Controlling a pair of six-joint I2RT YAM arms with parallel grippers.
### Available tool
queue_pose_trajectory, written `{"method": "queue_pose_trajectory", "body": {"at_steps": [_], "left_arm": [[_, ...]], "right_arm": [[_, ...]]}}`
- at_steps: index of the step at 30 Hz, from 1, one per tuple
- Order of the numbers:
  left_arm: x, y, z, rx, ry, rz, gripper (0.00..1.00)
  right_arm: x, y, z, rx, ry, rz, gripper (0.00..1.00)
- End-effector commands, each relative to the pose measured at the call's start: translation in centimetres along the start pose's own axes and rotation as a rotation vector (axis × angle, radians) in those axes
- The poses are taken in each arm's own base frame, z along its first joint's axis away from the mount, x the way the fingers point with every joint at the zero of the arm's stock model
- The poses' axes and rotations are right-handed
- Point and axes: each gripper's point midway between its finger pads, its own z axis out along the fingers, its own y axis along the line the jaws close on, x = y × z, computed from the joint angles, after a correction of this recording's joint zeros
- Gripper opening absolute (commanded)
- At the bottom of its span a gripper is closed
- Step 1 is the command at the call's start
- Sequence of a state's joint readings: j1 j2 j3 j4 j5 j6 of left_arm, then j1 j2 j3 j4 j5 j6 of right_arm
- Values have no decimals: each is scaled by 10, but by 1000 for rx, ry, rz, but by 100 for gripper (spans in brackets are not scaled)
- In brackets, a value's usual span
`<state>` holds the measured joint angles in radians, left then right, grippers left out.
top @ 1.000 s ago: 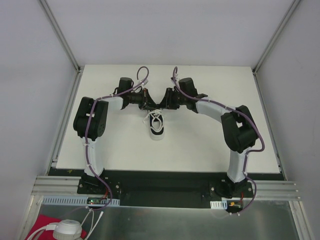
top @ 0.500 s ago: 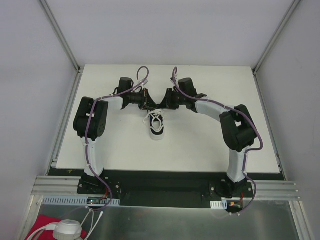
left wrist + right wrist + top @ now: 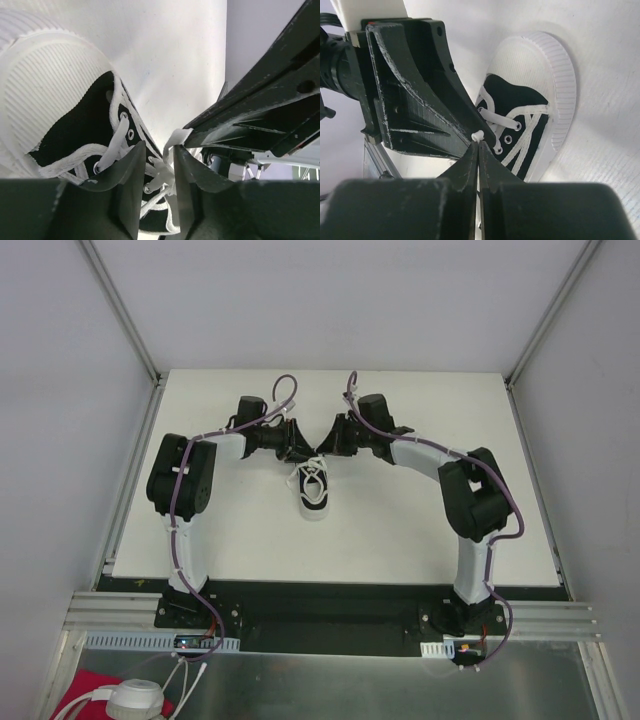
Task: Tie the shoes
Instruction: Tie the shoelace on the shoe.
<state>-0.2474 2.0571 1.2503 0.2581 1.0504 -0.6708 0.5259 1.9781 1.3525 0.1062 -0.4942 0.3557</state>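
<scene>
The small black sneaker (image 3: 315, 492) with white sole lies mid-table, toe toward the arms. It also shows in the left wrist view (image 3: 82, 127) and the right wrist view (image 3: 512, 97). My right gripper (image 3: 327, 443) (image 3: 478, 145) is shut on a bit of white lace (image 3: 478, 135) above the shoe's toe end. My left gripper (image 3: 303, 448) (image 3: 159, 149) faces it tip to tip, with its jaws a small gap apart. The lace knot (image 3: 161, 170) shows through that gap, and a lace strand (image 3: 172, 140) rises past the left gripper's right finger to the right gripper's tip.
The white table (image 3: 420, 530) is bounded by grey walls and metal rails at the left (image 3: 130, 480) and right (image 3: 540, 480). The black base plate (image 3: 320, 605) lies at the near edge. Both arms arch over the table's far half.
The two grippers have hardly moved above the shoe; a V-shaped gap still shows between them. The shoe has not moved.
</scene>
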Motion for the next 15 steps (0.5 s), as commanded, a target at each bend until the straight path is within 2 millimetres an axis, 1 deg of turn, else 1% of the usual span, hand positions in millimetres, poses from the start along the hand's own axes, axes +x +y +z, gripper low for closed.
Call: {"method": "queue_pose_trajectory", "body": {"at_steps": [1,2,4,5,7,8,9,15], "left_arm": [[-3,-26,-8,14,-12,90,33],[-4,-26,-9,7,-17,94,40],[-5,-26,-12,-13,-26,98,46],[-6,-26,-13,-19,-32,101,54],[-7,-27,-15,-29,-39,105,60],[-8,-28,-16,-31,-42,106,61],[-9,-29,-18,-34,-47,109,65],[-12,-33,-25,-53,-67,122,70]], "right_arm": [[-10,13,4,-53,-35,-10,1],[-9,12,4,-52,-33,-3,1],[-9,13,4,-58,-34,-7,1],[-9,14,4,-61,-36,-5,1],[-8,12,5,-59,-33,-2,1],[-8,12,5,-60,-32,-2,1],[-9,14,5,-64,-35,-3,1],[-5,9,6,-60,-26,0,1]]}}
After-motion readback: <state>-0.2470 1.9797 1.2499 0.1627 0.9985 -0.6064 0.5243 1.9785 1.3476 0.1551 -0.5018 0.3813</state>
